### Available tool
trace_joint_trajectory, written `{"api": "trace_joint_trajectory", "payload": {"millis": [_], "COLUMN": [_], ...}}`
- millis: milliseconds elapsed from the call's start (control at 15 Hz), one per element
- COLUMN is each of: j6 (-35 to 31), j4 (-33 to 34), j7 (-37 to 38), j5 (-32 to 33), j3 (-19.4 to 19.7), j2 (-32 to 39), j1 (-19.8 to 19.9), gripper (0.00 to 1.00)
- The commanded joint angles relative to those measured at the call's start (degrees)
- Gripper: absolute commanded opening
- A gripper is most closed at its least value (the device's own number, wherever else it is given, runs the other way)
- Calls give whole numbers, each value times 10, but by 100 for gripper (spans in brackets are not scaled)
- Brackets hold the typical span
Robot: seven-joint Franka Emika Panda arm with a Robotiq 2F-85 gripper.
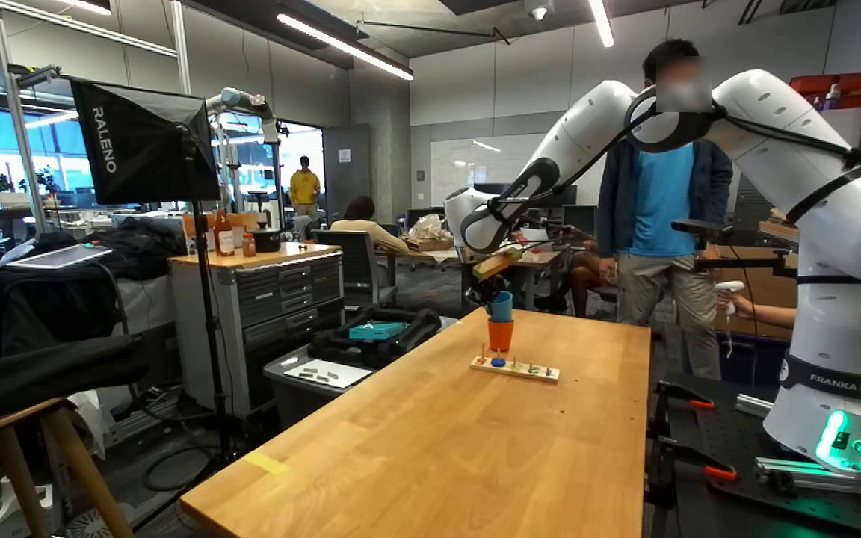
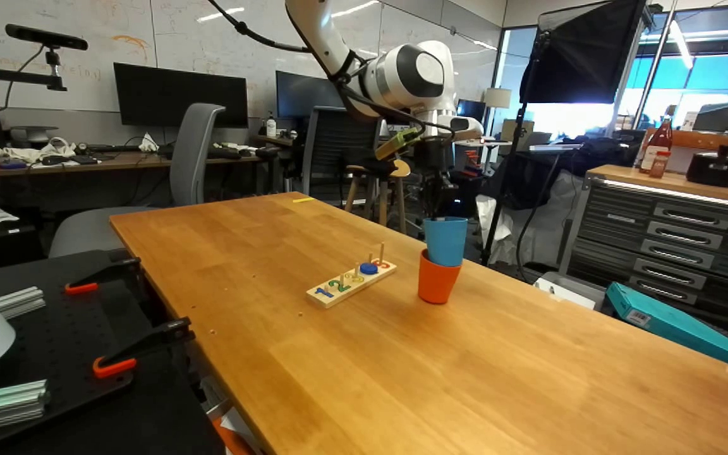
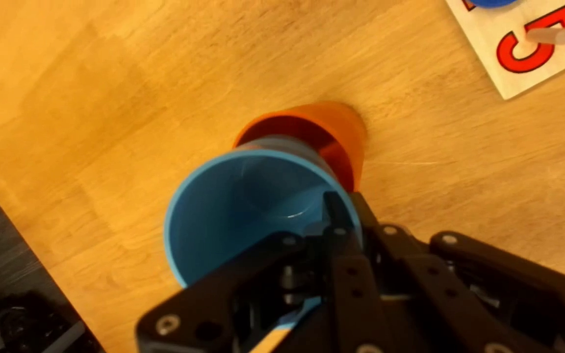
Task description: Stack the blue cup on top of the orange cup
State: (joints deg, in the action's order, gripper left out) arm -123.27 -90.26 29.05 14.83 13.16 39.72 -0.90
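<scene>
The orange cup (image 1: 500, 338) stands on the wooden table, also seen in an exterior view (image 2: 438, 284) and the wrist view (image 3: 348, 125). The blue cup (image 2: 446, 243) is above it with its lower end inside the orange cup's mouth; it also shows in an exterior view (image 1: 501, 307) and the wrist view (image 3: 263, 206). My gripper (image 3: 345, 198) is shut on the blue cup's rim, one finger inside and one outside. The gripper (image 2: 441, 213) points down from above. Whether the blue cup's base rests on anything inside is hidden.
A wooden number board (image 2: 351, 284) with upright pegs and a blue ring (image 2: 369, 268) lies close beside the cups; it also shows in the wrist view (image 3: 547, 59). The table's edge (image 3: 22, 235) runs near the cups. A person (image 1: 670, 224) stands behind the arm.
</scene>
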Motion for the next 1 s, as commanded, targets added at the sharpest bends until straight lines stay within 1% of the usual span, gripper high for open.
{"api": "trace_joint_trajectory", "payload": {"millis": [0,133,200,267,400,467,600,667,800,867,933], "j6": [25,31,43,45,54,57,61,64,74,86,94], "j4": [14,3,0,-3,-12,-16,-27,-32,-48,-48,-57], "j7": [-5,-8,-17,-27,-55,-67,-94,-110,-164,-192,-215], "j5": [-8,-13,-21,-28,-48,-55,-68,-75,-88,-95,-100], "j3": [-2,-7,-13,-19,-32,-37,-48,-54,-74,-84,-92], "j2": [8,1,-2,-5,-16,-21,-34,-42,-72,-87,-106], "j1": [-2,-1,2,6,14,15,16,16,19,21,20], "gripper": [3,4,30,30,44,53,67,76,91,97,100]}}
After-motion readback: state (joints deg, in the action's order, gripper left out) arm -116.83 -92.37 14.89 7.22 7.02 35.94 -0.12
